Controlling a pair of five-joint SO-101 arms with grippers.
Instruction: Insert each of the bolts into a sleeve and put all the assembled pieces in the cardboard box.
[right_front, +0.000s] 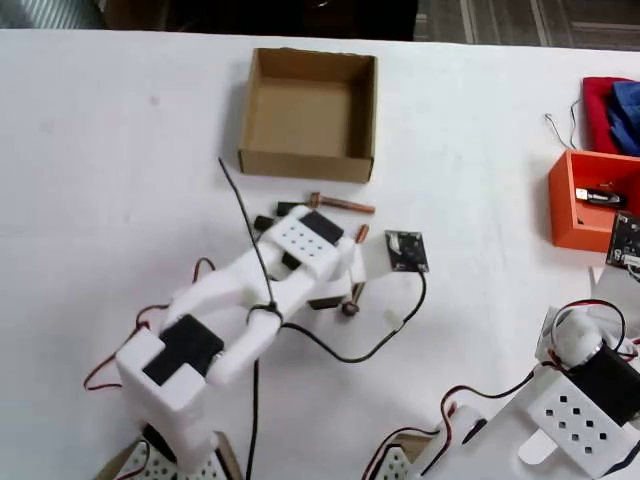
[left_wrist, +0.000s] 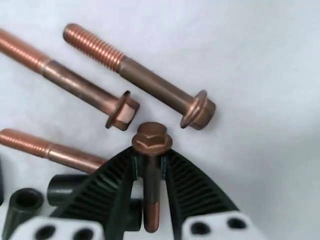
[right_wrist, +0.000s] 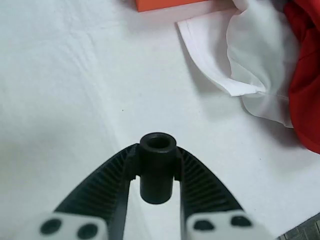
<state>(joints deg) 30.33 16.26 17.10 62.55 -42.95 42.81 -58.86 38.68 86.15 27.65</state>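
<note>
My left gripper (left_wrist: 151, 152) is shut on a copper bolt (left_wrist: 151, 137), its hex head sticking out past the fingertips. Three more bolts (left_wrist: 142, 76) lie loose on the white table beyond it, and two black sleeves (left_wrist: 24, 204) are beside the fingers. In the high view the left arm (right_front: 300, 245) sits just in front of the open, empty cardboard box (right_front: 310, 112), with bolts (right_front: 342, 204) around it. My right gripper (right_wrist: 157, 150) is shut on a black sleeve (right_wrist: 157, 175), held upright with its bore showing. The right arm (right_front: 585, 415) is at the near right corner.
An orange bin (right_front: 590, 205) and red cloth (right_front: 605, 105) sit at the right edge. White paper or cloth (right_wrist: 250, 60) lies beyond the right gripper. A black cable (right_front: 380, 345) loops across the table between the arms.
</note>
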